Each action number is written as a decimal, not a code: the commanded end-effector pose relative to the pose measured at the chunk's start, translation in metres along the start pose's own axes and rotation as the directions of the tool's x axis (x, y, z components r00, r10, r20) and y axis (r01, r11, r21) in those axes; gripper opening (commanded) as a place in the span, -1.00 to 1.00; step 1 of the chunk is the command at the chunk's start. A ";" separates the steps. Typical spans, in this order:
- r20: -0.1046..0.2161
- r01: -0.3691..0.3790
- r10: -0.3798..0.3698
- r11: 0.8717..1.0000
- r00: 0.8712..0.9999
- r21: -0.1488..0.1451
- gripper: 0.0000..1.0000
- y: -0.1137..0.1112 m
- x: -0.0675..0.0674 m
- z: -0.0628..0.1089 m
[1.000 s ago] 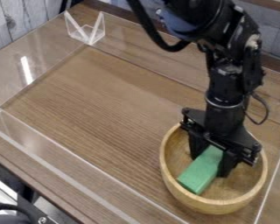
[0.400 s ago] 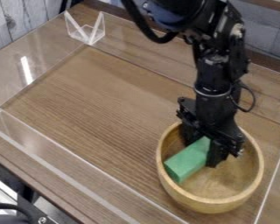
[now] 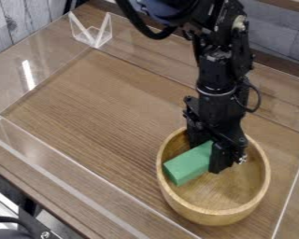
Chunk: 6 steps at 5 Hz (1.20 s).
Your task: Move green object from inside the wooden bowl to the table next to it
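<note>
We find that the gripper (image 3: 212, 147), low in the wooden bowl (image 3: 216, 213), now stands further toward the bowl's left side in the view than it did a moment ago. The green block (image 3: 189, 163) has shifted with it, and now lies up against the left inner wall. The bowl appears to have moved slightly the same way.

As to the grip, the far end of the block is at the fingers, which are parted. Dark parts hide the contact, and we cannot tell whether the block is held or merely pushed. In our judgement it remains inside the bowl; the task is partly advanced, and a lift over the rim is still required. If the hold is poor, the block may catch on the rim, or the bowl may be dragged along.

The surface (image 3: 96, 112) is brown wood grain with darker streaks, bordered by clear walls. A clear angular piece (image 3: 92, 30) stands at the far edge. Dark cables (image 3: 12, 222) run at the near left corner.
</note>
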<state>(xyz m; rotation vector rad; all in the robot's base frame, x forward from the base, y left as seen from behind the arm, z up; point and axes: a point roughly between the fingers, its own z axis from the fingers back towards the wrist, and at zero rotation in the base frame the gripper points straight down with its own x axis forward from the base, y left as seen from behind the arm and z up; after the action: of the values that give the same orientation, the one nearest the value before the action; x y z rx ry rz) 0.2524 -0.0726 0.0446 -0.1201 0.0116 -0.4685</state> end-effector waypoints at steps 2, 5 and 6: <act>0.037 0.055 -0.055 0.998 0.998 0.010 -1.00 -0.004 0.011 0.007; 0.057 -0.093 0.093 0.996 0.994 0.007 -1.00 0.000 0.021 -0.009; 0.061 -0.122 0.122 0.992 0.991 0.004 -1.00 0.000 0.026 -0.012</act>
<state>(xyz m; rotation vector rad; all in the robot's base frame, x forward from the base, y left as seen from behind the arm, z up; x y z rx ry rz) 0.2706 -0.0837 0.0310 -0.1246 -0.0220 -0.3381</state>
